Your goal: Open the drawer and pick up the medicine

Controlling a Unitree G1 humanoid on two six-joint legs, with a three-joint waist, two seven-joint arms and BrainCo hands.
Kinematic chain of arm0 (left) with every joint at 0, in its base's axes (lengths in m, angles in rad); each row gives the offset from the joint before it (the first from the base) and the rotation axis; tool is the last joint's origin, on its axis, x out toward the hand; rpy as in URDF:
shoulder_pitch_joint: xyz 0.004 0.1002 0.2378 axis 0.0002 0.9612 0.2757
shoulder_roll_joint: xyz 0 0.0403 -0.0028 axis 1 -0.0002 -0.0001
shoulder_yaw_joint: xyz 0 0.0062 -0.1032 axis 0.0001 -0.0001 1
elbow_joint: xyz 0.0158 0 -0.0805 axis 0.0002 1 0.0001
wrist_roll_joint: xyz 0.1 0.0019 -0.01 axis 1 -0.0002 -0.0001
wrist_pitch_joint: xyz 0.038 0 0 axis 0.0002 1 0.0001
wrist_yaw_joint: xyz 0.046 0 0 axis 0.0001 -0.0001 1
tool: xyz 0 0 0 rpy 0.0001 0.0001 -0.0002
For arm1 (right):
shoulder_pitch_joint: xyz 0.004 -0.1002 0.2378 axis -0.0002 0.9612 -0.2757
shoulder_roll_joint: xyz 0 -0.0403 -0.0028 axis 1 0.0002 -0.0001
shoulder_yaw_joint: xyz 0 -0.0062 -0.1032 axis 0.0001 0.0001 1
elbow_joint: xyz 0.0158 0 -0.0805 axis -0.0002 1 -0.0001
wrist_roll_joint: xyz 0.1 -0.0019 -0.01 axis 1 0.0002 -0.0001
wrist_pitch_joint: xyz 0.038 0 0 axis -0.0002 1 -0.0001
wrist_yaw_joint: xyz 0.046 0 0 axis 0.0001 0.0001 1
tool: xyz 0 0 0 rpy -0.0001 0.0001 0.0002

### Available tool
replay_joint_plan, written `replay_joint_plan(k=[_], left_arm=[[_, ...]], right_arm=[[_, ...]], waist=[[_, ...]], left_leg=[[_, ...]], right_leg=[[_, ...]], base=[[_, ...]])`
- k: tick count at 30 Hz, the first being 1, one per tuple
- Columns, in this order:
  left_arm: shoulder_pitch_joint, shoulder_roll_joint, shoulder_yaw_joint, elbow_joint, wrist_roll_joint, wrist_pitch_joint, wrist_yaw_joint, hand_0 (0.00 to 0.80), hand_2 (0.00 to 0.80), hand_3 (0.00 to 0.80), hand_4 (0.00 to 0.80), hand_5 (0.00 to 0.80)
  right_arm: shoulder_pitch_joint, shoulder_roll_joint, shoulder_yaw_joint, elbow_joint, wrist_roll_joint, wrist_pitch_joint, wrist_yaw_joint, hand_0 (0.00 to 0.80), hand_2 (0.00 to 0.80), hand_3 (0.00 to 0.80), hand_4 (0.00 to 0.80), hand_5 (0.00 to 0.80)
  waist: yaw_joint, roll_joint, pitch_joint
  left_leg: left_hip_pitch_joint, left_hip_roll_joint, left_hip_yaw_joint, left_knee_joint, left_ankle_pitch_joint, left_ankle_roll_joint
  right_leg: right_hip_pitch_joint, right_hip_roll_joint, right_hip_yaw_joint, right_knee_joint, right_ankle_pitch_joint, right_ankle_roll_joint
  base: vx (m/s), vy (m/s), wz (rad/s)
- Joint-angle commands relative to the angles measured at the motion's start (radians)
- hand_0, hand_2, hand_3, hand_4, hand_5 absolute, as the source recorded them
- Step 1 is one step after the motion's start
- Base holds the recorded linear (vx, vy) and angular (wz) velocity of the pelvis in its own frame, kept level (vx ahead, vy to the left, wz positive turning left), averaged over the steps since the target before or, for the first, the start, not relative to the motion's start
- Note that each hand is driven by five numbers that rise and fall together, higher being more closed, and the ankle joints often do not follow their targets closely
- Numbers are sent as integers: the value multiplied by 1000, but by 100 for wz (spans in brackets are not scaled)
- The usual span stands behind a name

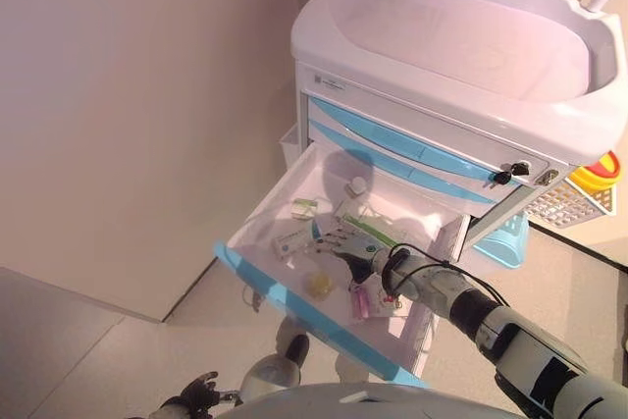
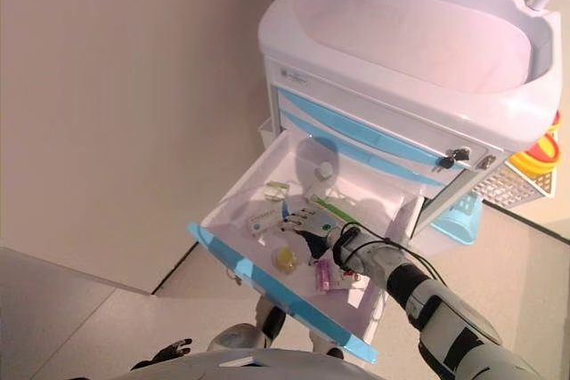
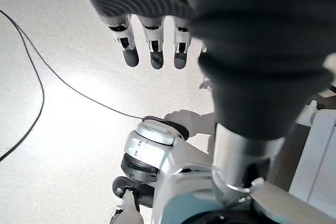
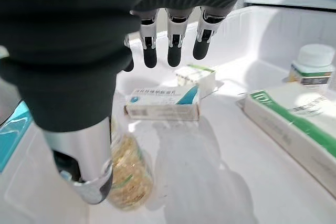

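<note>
The white plastic drawer with a blue front [image 1: 294, 306] is standing pulled open; the right hand [image 1: 343, 241] is hovering inside, fingers straight and empty, above a white-and-blue medicine box [image 4: 164, 103], print unreadable; the left hand [image 3: 152, 43] is hanging relaxed.

The open drawer [image 2: 233, 260] holds medicine boxes [image 4: 164, 104], a white bottle [image 4: 313, 64] and a yellowish jar [image 4: 127, 174].

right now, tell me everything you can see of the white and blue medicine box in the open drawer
The white and blue medicine box is a small, flat, oblong carton that looks like card: white with a blue corner patch and print along its side. It lies closed on the floor of the pulled-out white drawer, towards the drawer's left wall. A smaller white and green box lies just behind it. The right hand hovers open above it, not touching.
</note>
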Motion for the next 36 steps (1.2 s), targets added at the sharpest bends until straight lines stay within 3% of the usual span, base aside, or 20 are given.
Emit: replay_joint_plan(k=[1,36], left_arm=[[-45,7,-52,35,9,-26,8,0,0,0,0,0],[-53,10,-62,34,16,-28,2,0,0,0,0,0]], right_arm=[[-63,35,47,-10,1,-8,-44,0,0,0,0,0],[-58,78,67,9,-7,12,-56,0,0,0,0,0]], waist=[[25,-23,13],[45,-25,21]], left_leg=[[13,-40,-11,6,-87,13],[-1,-43,-35,3,-75,14]], right_leg=[[1,-40,3,38,-3,48],[-2,-49,-16,40,-1,56]], base=[[6,-4,3],[0,2,1]])
